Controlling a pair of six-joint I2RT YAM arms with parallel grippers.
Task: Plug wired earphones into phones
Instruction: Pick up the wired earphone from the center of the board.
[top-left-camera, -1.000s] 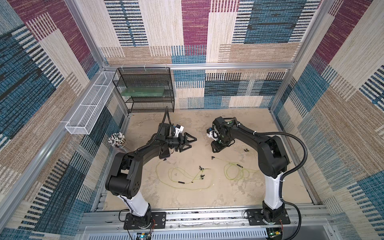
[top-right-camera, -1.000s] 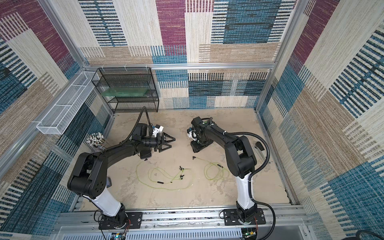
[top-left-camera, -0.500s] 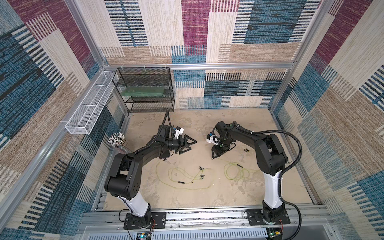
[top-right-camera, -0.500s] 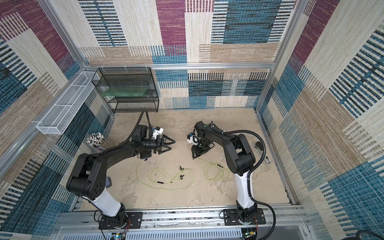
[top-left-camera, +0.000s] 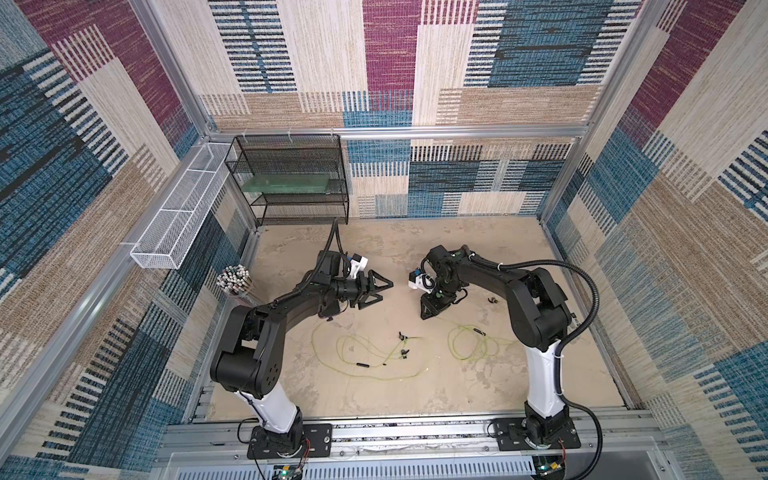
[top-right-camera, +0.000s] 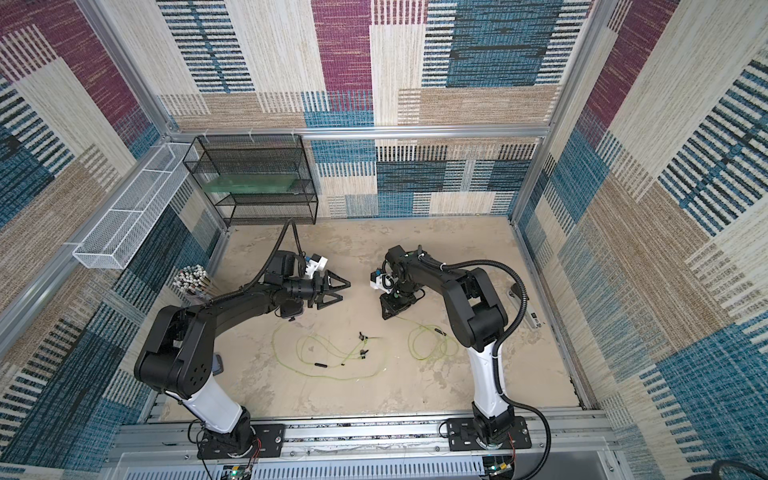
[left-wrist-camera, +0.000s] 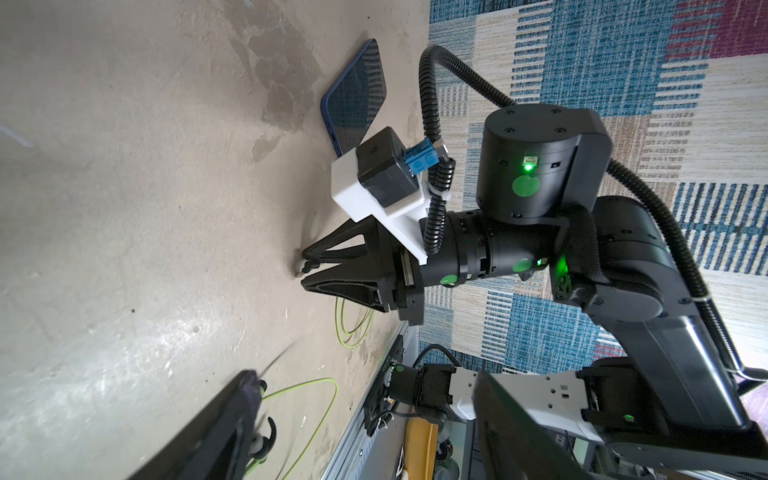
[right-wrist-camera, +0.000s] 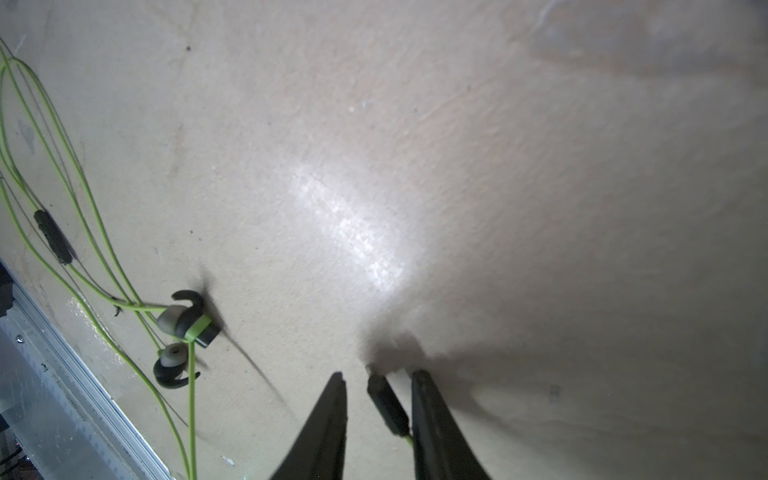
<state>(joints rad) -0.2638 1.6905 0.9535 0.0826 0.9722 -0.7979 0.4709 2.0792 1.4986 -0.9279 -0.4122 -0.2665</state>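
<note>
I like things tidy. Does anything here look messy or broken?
Yes, a bit messy: the earphones lie in loose, overlapping green loops across the table. Nothing looks broken or spilled.

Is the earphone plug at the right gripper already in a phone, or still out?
Out. The black plug sits between the right gripper's fingers at the table, its tip bare; the phone beyond lies apart.

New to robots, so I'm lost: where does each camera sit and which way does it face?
Top views: overhead, looking down on the table; left arm and right arm show.
Left wrist: looks across at the right gripper and a phone; own finger shows.
Right wrist: faces down past own fingers at a plug.
Wrist views share that plug.
</note>
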